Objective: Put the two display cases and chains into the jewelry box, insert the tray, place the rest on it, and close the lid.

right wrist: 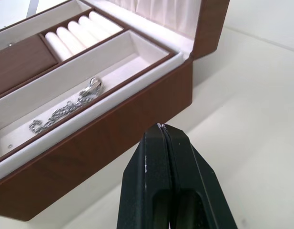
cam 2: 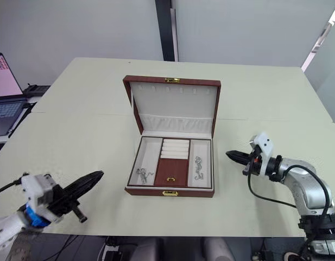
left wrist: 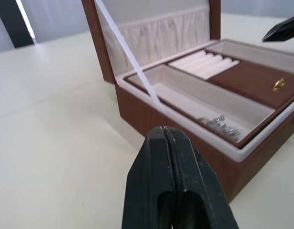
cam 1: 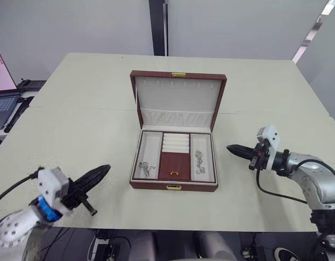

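Left tool (cam 1: 96, 175) and right tool (cam 1: 236, 149) — both clenched, empty — hover over the pale counter (cam 1: 75, 119), flanking the open brown leatherette jewelry box (cam 1: 175, 186), which holds two silver chains (cam 1: 198, 161).

An office or lab — plain grey walls, pale worktable (cam 1: 75, 136), laptop (cam 1: 3, 92) alongside.

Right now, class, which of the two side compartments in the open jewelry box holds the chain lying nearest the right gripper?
The long side compartment on the robot's right. Its silver chain faces the right gripper; the other chain lies in the compartment across the box.
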